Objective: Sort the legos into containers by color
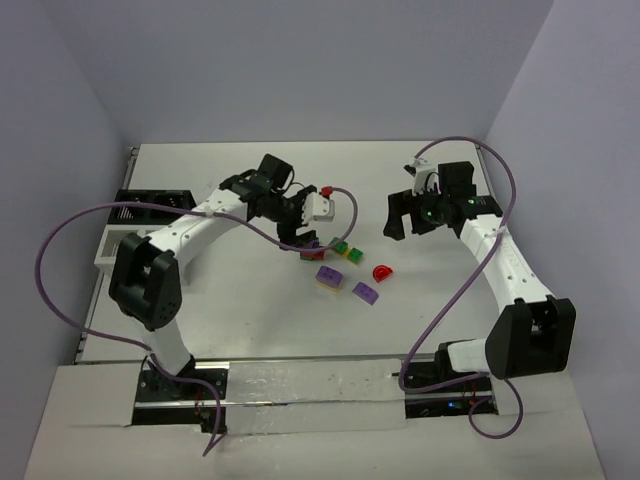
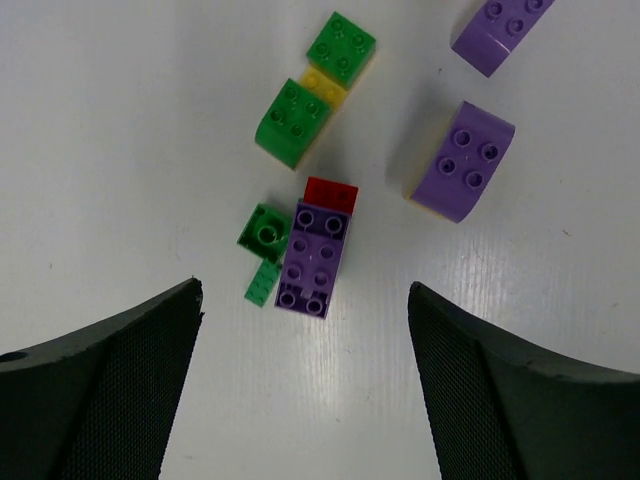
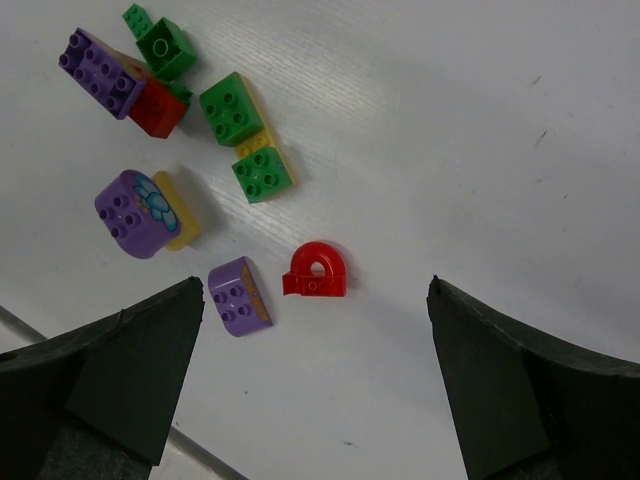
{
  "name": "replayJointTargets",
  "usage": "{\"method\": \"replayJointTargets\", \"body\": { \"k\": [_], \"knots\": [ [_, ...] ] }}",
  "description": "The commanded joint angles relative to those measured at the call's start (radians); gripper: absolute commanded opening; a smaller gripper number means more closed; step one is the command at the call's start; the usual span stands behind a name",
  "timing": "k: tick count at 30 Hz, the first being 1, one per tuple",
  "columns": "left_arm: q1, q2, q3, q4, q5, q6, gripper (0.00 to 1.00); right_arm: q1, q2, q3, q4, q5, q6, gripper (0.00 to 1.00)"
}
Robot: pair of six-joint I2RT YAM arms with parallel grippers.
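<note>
The legos lie loose mid-table. A long purple brick (image 2: 315, 260) rests on a red brick (image 2: 330, 192) beside small green pieces (image 2: 265, 230). Two green bricks on yellow (image 2: 292, 120) lie beyond, and a rounded purple brick on yellow (image 2: 465, 160) to the right. My left gripper (image 2: 303, 300) is open and empty, hovering over the purple and red stack (image 1: 312, 250). My right gripper (image 3: 314, 285) is open and empty above the red half-round (image 3: 318, 272), which also shows in the top view (image 1: 383, 271). A small purple brick (image 3: 238, 295) lies beside it. The white slatted box (image 1: 108, 250) and black tray (image 1: 140, 205) are at the far left.
The left arm (image 1: 200, 225) reaches across from the left side of the table, its purple cable looping over the box area. The right arm (image 1: 500, 260) runs along the right side. Both bases sit at the near edge.
</note>
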Motion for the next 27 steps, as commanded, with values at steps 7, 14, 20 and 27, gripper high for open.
{"method": "replayJointTargets", "body": {
  "k": [7, 14, 20, 27],
  "knots": [
    [-0.024, 0.158, 0.128, -0.088, 0.080, 0.230, 0.83, -0.007, 0.010, 0.069, -0.025, -0.026, -0.016, 1.00],
    [-0.037, 0.215, 0.146, -0.105, 0.073, 0.255, 0.77, -0.006, 0.016, 0.068, -0.026, -0.024, -0.023, 1.00],
    [-0.047, 0.254, 0.156, -0.095, 0.048, 0.241, 0.71, -0.006, 0.027, 0.077, -0.026, -0.029, -0.020, 1.00],
    [-0.056, 0.284, 0.167, -0.092, 0.012, 0.235, 0.62, -0.006, 0.035, 0.078, -0.024, -0.027, -0.022, 1.00]
  ]
}}
